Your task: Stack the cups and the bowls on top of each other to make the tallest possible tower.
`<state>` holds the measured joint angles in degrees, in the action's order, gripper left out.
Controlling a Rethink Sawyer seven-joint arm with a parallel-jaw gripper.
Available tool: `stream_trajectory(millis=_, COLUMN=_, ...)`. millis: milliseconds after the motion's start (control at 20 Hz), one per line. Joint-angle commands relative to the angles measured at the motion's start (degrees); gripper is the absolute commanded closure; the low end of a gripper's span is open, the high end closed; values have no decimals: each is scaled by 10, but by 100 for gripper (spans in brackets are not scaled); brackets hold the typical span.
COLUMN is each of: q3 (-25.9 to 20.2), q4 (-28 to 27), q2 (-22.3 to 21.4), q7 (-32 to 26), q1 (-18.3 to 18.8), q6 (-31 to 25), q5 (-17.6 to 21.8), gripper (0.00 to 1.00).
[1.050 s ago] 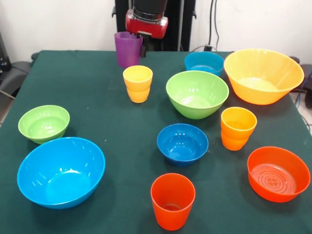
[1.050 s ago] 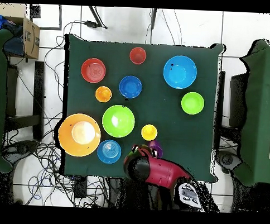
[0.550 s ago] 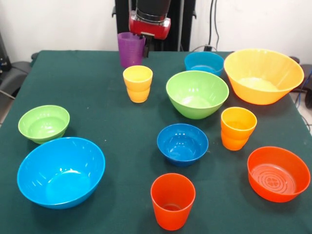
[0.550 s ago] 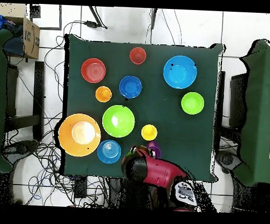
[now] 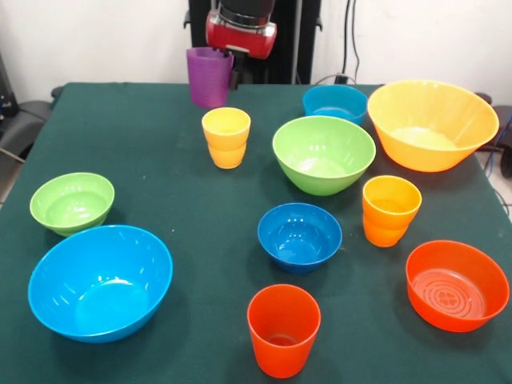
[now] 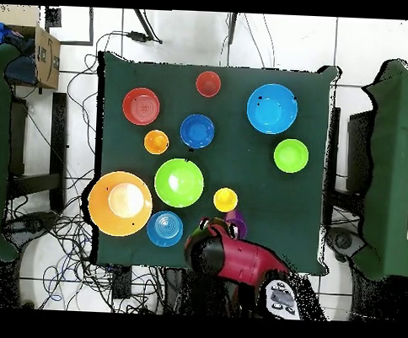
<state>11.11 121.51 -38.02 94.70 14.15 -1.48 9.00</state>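
Here we see the gripper (image 5: 234, 74) at the far edge of the green table (image 5: 160, 160), right beside the purple cup (image 5: 209, 77), which appears to be lifted a little off the cloth. The fingers are mostly hidden behind the cup's rim and the red wrist, but the jaws are clamped on the cup wall. Nothing is stacked: every piece but the purple cup stands alone and upright. Just in front of the purple cup we find the yellow cup (image 5: 226, 137), and to its right the large green bowl (image 5: 323, 154). Behind that sit the teal bowl (image 5: 334, 103) and, touching or nearly touching it, the big orange-yellow bowl (image 5: 432, 124). The orange-yellow cup (image 5: 390, 210) stands between the green bowl and the orange-red bowl (image 5: 457, 285). The dark blue bowl (image 5: 299, 237) sits mid-table, with the red-orange cup (image 5: 283, 329) nearest the camera. On the left side we see the small green bowl (image 5: 72, 202) just behind the large light blue bowl (image 5: 100, 282). In the overhead view the red arm (image 6: 237, 260) covers most of the purple cup.
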Motion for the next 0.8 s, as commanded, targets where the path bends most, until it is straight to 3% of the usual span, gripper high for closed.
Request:
stream_trajectory(millis=50, q3=-32, q4=-11, q2=-26, q7=64, q1=-10, q6=-71, q5=-3, gripper=100)
stream_trajectory(millis=550, q3=-37, q4=-19, q2=-48, q7=68, q1=-19, q6=-113, q5=-14, gripper=100)
stream_trajectory(millis=800, q3=-62, q4=-25, q2=-56, q7=69, q1=-12, q6=-126, q5=-22, gripper=100)
